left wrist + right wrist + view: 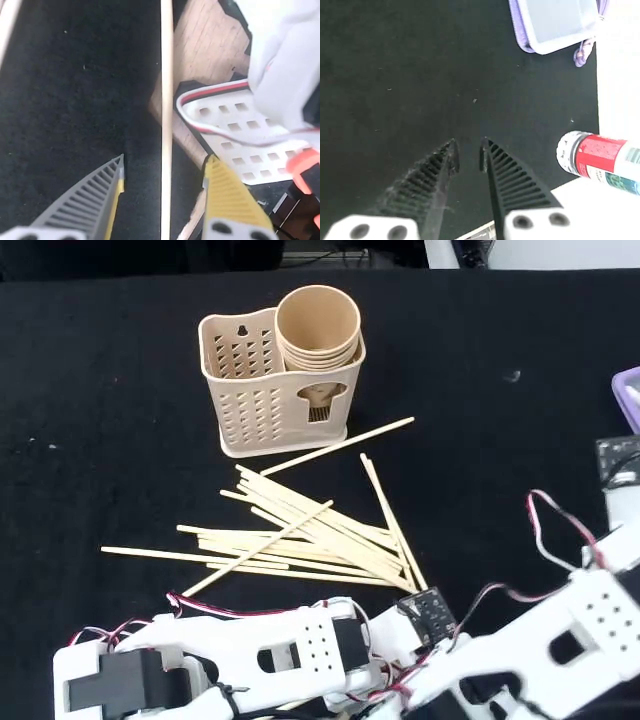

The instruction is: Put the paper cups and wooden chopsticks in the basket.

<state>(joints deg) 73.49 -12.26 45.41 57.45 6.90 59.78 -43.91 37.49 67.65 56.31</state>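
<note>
wooden chopstick point(166, 100) between released l jaws, r jaws slightly apart, hi cam: paper cups point(318, 325) in basket point(250, 405)

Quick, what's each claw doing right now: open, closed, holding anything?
Left claw: open, a thin pale wooden chopstick lying between its fingers, not gripped.
Right claw: slightly open, empty.

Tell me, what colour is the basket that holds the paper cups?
The basket is beige, its walls pierced with small slots; the high view shows it best.

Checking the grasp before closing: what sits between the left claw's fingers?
A single wooden chopstick runs through the open left claw, touching neither finger; the left wrist view shows it.
</note>
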